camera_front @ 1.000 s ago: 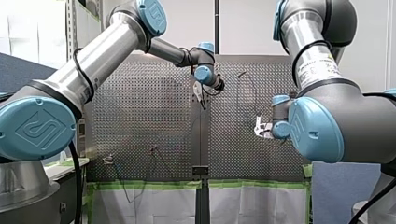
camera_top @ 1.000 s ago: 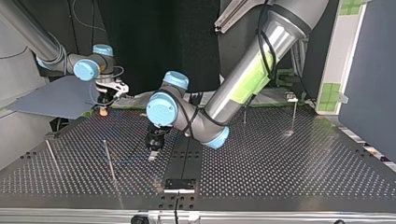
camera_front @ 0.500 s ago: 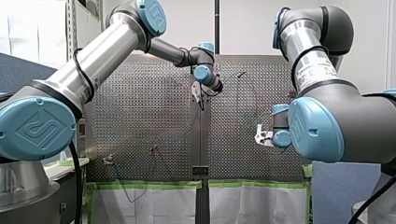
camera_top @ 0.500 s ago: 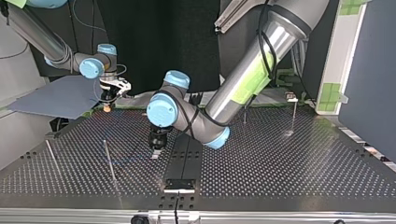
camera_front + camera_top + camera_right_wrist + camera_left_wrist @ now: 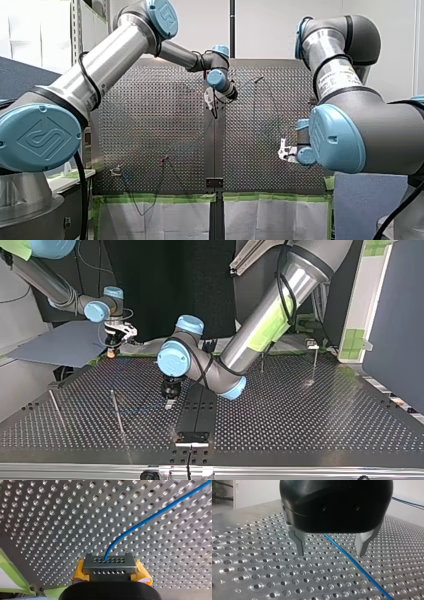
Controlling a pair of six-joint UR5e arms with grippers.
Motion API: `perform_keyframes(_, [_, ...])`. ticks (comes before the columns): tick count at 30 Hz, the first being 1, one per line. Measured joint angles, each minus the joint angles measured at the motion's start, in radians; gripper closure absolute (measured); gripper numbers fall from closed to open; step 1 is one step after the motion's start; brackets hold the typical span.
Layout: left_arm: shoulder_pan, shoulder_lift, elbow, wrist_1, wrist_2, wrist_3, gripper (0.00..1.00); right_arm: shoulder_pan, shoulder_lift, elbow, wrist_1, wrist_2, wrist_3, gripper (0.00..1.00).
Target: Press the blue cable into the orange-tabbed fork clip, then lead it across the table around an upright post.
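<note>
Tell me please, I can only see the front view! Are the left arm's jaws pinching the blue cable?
Observer: No. In the left wrist view the left jaws stand open, and the blue cable runs between them, touching neither.
Operator: Then who's holding it?
Observer: The right jaws. In the right wrist view they are shut on the cable between yellow pads, and it curves away ahead of them over the perforated table.
</note>
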Motion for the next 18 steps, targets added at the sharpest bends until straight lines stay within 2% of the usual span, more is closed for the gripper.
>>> perform_keyframes(9, [0.0,0.0,0.017,0.003,0.002,-0.035,0.0,-0.026,0.055,-0.001,-0.054,-0.003,0.0,1.0])
perform_keyframes(14, [0.0,0.0,0.02,0.002,-0.015,-0.057,0.0,-0.033,0.067,-0.002,-0.066,-0.005,0.0,1.0])
perform_keyframes(18, [0.0,0.0,0.02,-0.008,-0.04,-0.078,0.0,-0.053,0.079,-0.004,-0.073,-0.007,0.0,1.0])
